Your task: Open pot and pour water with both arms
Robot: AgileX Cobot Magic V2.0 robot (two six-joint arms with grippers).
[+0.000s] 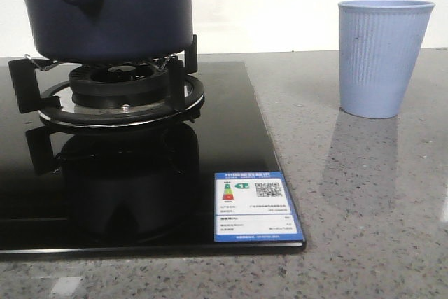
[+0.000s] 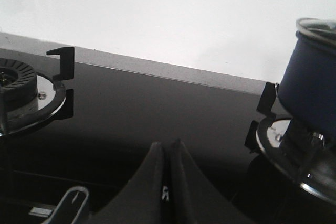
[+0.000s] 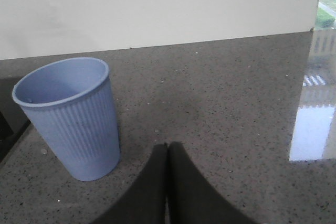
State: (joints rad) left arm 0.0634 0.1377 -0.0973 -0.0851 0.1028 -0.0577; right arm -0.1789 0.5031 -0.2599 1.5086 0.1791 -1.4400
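The pot [image 1: 105,12] sits on the burner [image 1: 122,92], cup [image 3: 71,119] empty, both grippers pressed together.

Blue-bordered label [image 1: 257,206] on the black cooktop [image 1: 140,194] (QR code; print unreadable).

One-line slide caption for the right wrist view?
Shut right gripper hovers over speckled grey countertop beside upright, empty light blue ribbed cup.

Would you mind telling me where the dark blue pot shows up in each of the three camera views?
Front view: the pot sits upper left, on the burner grate.
Left wrist view: at the right edge, on the same grate.
Right wrist view: not in it; only the light blue cup shows.
Shared landmark: the black glass cooktop.
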